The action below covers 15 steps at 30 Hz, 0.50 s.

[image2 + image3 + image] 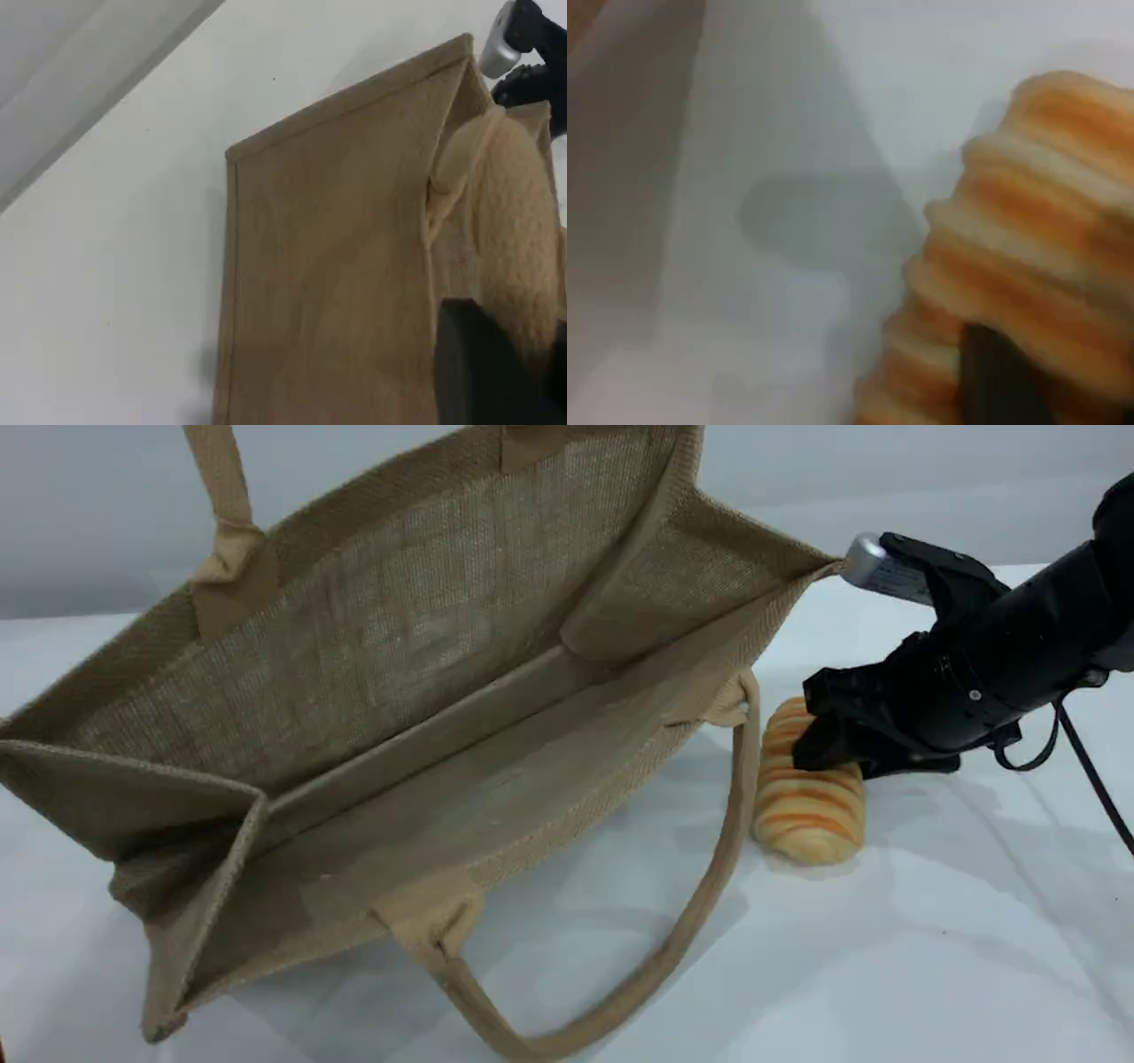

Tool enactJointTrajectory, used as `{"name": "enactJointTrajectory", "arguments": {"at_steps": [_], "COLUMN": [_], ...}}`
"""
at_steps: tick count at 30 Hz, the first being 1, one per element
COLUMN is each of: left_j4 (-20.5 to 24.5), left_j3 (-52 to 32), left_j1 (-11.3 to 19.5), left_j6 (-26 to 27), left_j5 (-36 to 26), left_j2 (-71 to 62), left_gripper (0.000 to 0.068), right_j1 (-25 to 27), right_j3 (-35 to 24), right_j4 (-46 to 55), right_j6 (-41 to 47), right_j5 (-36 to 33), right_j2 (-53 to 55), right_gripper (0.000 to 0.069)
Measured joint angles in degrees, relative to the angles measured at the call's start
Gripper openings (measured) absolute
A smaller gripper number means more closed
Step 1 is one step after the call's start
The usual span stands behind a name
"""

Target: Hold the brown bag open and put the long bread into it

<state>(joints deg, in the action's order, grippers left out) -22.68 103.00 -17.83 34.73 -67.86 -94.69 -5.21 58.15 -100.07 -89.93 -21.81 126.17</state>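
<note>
The brown bag (425, 629) lies tilted on the table with its mouth wide open toward the camera. Its far handle (221, 505) rises out of the top of the scene view. In the left wrist view, a dark fingertip (483, 372) of my left gripper sits against the tan handle (518, 230) above the bag's wall (328, 266), shut on it. The long bread (811, 815) lies on the table just right of the bag. My right gripper (819, 735) straddles its far end, and one fingertip (1001, 381) presses on the ridged loaf (1028, 239).
The bag's near handle (700, 903) loops loose across the white table between the bag and the bread. My right arm's black body (992, 664) and its cable (1094, 779) stretch off to the right edge.
</note>
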Motion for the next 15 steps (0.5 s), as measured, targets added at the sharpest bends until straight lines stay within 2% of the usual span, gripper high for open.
{"name": "enactJointTrajectory", "arguments": {"at_steps": [2,3,8,11,15], "left_j4": [0.0,0.0,0.0,0.0,0.0], "left_j3": [0.0,0.0,0.0,0.0,0.0], "left_j1": [0.0,0.0,0.0,0.0,0.0], "left_j6": [0.0,0.0,0.0,0.0,-0.1], "left_j5": [0.0,0.1,0.1,0.1,0.2], "left_j2": [0.0,0.0,0.0,-0.1,-0.9], "left_gripper": [0.0087,0.0087,0.0087,0.0087,0.0087], "right_j1": [0.0,0.0,1.3,3.4,6.9], "right_j3": [0.0,0.0,-1.5,-4.2,-9.1], "right_j4": [0.0,0.1,1.7,4.8,4.7], "right_j6": [0.0,0.0,0.5,4.6,7.3], "right_j5": [0.1,0.3,6.7,10.4,10.2], "right_j2": [-0.1,-0.4,-5.5,-10.6,-19.2], "right_gripper": [0.0113,0.0088,0.0081,0.0081,0.0078]}}
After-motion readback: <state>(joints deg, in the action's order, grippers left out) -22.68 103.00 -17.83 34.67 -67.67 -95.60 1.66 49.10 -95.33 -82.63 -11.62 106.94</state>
